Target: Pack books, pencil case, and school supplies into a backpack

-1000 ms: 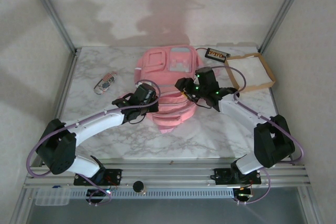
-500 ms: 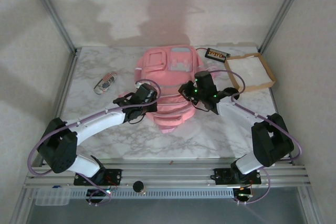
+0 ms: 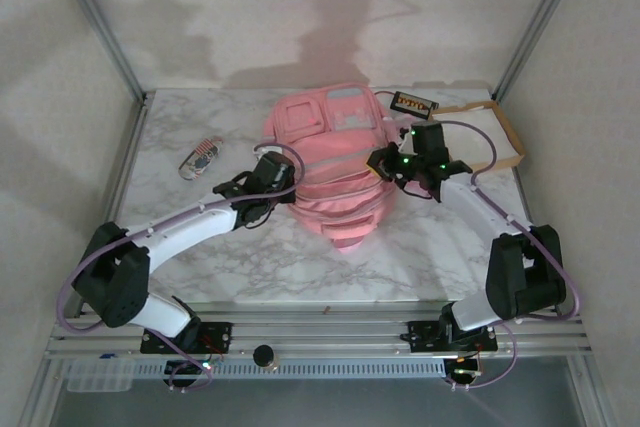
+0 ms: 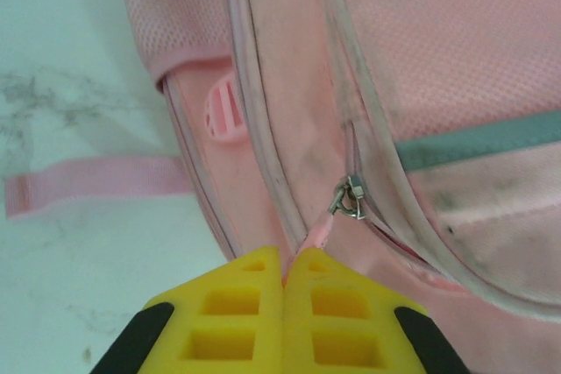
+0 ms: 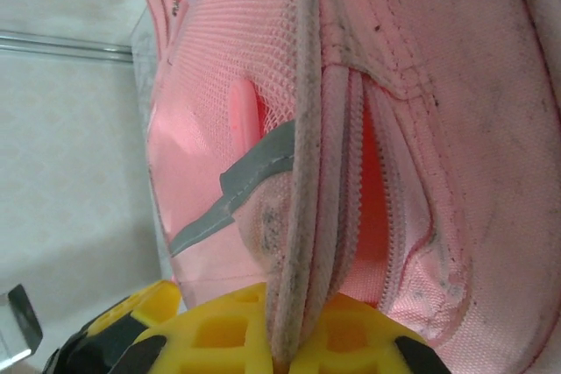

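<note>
Two end effectors are engaged on the pink backpack (image 3: 335,162), which lies on the marble bench (image 3: 200,242) at centre, its front pockets toward the far side.

Left end effector (image 4: 283,276): clenched. The yellow fingers (image 4: 237,321) meet with no gap and pinch the end of the pink zipper pull (image 4: 319,232). The pull runs up to a metal slider (image 4: 349,199) on a zipper seam of the bag. A loose pink strap (image 4: 96,181) lies flat on the bench to the left, and a pink buckle (image 4: 223,116) sits on the bag's side. In the overhead view this end effector (image 3: 280,175) is at the backpack's left edge.

Right end effector (image 5: 294,343): clenched on a piped edge (image 5: 307,216) of the backpack, which passes down between the yellow fingers (image 5: 210,330). Just right of that edge a zipper opening (image 5: 377,190) gapes, with brighter pink inside. A grey stripe (image 5: 245,183) crosses the mesh panel to the left. From above, this end effector (image 3: 381,160) is at the backpack's right edge.

Other items: a dark book (image 3: 413,104) with an orange picture lies beyond the bag's far right corner, just beside a brown tray (image 3: 512,145) with a white inside. A small patterned pencil case (image 3: 201,157) rests on the bench, well to the left of the bag.
</note>
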